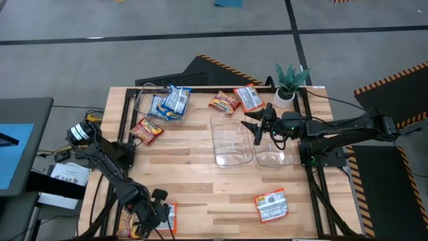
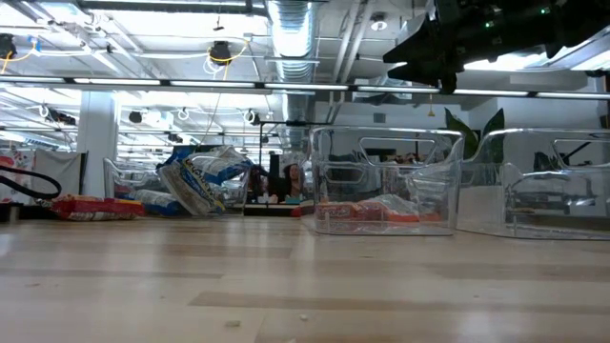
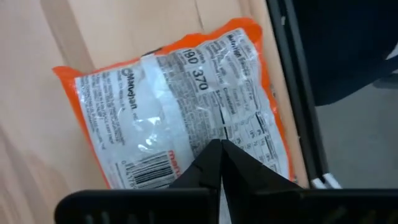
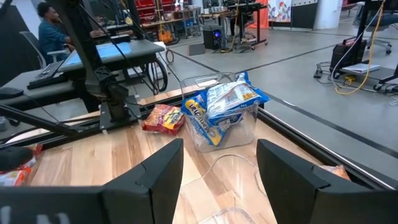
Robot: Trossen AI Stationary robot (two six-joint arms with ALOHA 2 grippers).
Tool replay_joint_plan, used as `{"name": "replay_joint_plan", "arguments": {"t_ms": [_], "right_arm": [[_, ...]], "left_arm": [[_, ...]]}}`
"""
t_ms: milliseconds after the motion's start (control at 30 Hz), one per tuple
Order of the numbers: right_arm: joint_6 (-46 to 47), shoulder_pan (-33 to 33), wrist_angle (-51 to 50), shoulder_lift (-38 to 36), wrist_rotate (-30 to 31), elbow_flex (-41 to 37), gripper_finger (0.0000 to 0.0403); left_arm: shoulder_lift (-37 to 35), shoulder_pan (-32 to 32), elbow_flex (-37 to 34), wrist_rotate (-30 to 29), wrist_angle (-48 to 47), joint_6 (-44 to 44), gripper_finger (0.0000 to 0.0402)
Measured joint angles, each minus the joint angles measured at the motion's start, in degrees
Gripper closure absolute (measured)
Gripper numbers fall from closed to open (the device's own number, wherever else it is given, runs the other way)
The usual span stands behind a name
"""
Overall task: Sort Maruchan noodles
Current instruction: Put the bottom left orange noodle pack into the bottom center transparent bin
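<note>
The left claw sits at the near left corner of the worktop, its fingers pressed together on the near end of an orange-and-white noodle packet that lies flat, label side down, beside the worktop's dark edge rail. From above, that packet shows partly under the claw. The right claw hangs spread above the middle of the worktop, over the left one of two clear empty bins that stand side by side; the second bin is just to its right. Through the right wrist camera its two fingers stand wide apart with nothing between them. Farther out, a third clear bin at the far left holds blue-and-white packets. A red-and-yellow packet lies just near of that bin on the wood. Two more packets lie at the far middle: a red-and-yellow one and an orange-and-white one, touching. Another orange-and-white packet lies alone at the near right. A small potted plant stands at the far right corner.
</note>
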Motion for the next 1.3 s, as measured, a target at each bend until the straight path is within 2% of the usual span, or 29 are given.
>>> {"name": "replay_joint_plan", "arguments": {"t_ms": [167,367,700,900,1100,1200,1300], "right_arm": [[-0.01,0.00,0.00,0.00,0.00,0.00,0.0177],[0.18,0.00,-0.06,0.00,0.00,0.00,0.0177],[0.92,0.00,-1.33,0.00,0.00,-0.01,0.0177],[0.91,0.00,-1.31,-0.01,0.00,0.00,0.0177],[1.68,0.00,-1.31,-0.02,0.00,0.00,0.0177],[1.78,0.00,-1.46,-0.02,0.00,0.00,0.0177],[1.78,0.00,-1.49,-0.02,0.00,0.00,0.0177]], "left_arm": [[-0.31,2.96,-2.82,-1.06,0.25,4.08,0.0401],[-0.33,9.19,-3.07,-12.12,-1.82,15.42,0.0401],[-0.22,19.40,-3.23,-25.39,-12.98,23.35,0.0401],[-1.68,20.80,-2.60,-24.93,-14.09,27.13,0.0401],[-5.40,19.66,0.65,-26.03,-18.10,24.24,0.0395],[-7.27,18.42,0.80,-24.93,-19.69,20.17,0.0371],[-8.48,16.34,0.85,-23.68,-20.73,16.88,0.0330]]}}
